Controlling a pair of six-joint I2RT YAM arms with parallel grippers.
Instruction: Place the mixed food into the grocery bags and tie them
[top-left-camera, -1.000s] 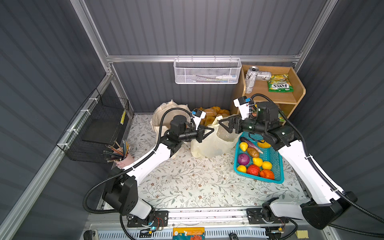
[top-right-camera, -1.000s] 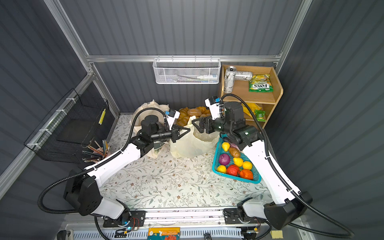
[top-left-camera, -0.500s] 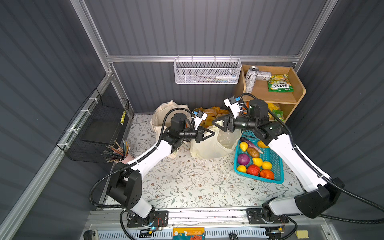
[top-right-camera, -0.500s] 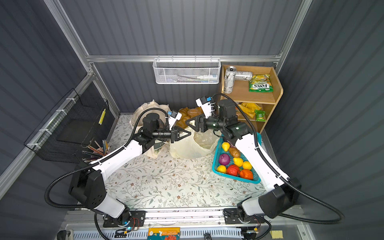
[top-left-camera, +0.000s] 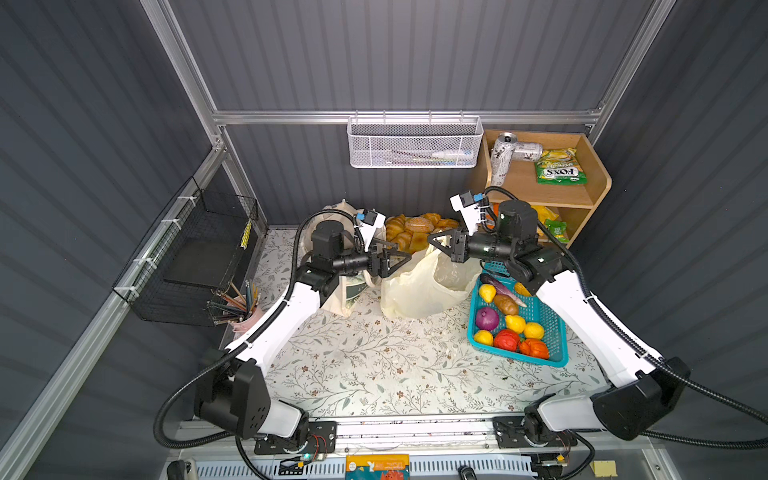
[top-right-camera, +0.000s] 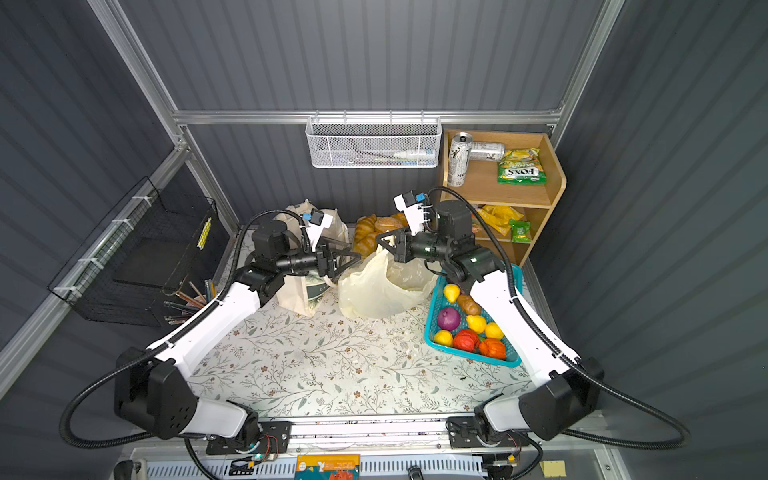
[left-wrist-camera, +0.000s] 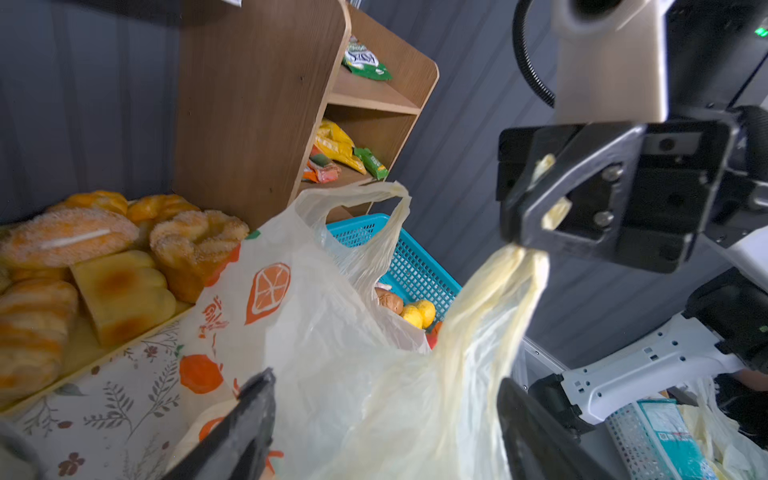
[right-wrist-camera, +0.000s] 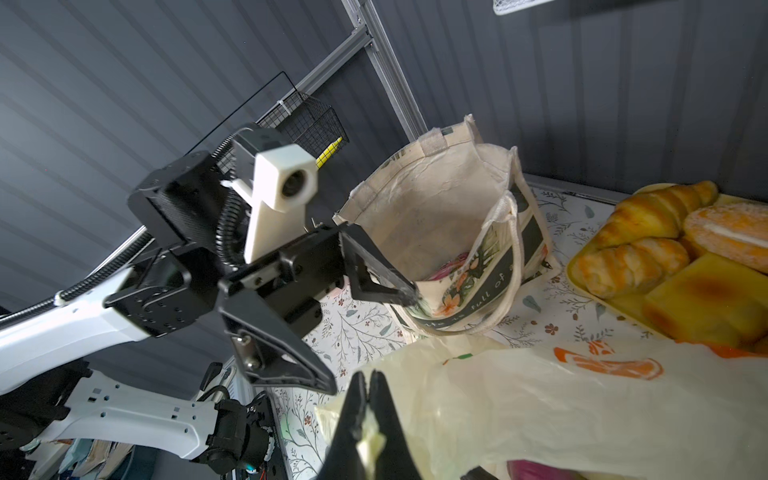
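A: Left fingers?
B: Spread wide; left arm is stretched forward, wrist level.
A: Right fingers?
B: Pressed together; right arm is bent inward, tips faced toward the left's.

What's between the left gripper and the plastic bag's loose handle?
Nothing solid shows. The left gripper, jaws open, faces the loose handle across the plastic bag, with only its crumpled film between. The right gripper is shut on the other handle, stretched taut off to one side of that path.
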